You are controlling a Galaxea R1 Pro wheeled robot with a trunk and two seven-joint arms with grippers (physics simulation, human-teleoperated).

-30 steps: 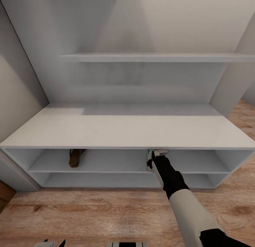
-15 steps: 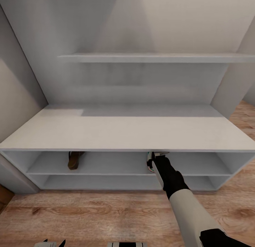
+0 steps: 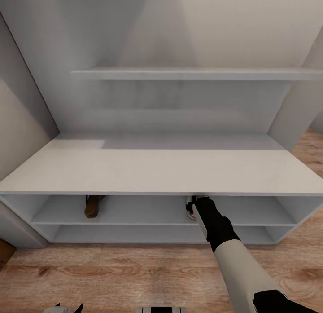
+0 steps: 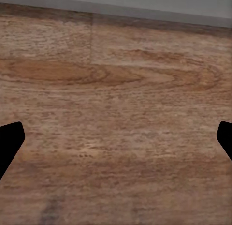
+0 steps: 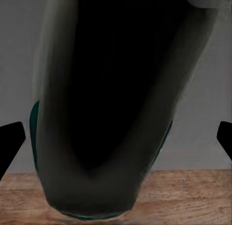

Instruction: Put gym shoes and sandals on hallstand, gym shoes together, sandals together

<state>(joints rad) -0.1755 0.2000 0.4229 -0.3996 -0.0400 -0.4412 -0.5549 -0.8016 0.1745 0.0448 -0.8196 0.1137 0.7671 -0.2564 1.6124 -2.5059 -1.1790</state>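
The pale grey hallstand [image 3: 161, 169] stands in front of me. One gym shoe [image 3: 191, 208] sits on its upper shoe shelf right of centre, mostly hidden under the bench top. My right gripper [image 3: 200, 200] reaches in over that shoe. In the right wrist view the shoe's dark opening and teal sole [image 5: 111, 118] lie between the gripper's fingers [image 5: 10, 142], which stand wide apart and open. One brown sandal [image 3: 93, 205] rests on the same shelf further left. My left gripper [image 3: 67, 307] hangs open over the wood floor [image 4: 116, 89]. The other shoe and sandal are out of view.
The bench top and the wall shelf [image 3: 188, 73] above it are bare. The lower shoe shelf [image 3: 134, 234] holds nothing that I can see. A grey wall closes in on the left, and wood floor [image 3: 112, 272] lies between me and the rack.
The whole head view has shifted a little, so the bench top now covers more of the shoe and gripper. The right arm has hardly moved.
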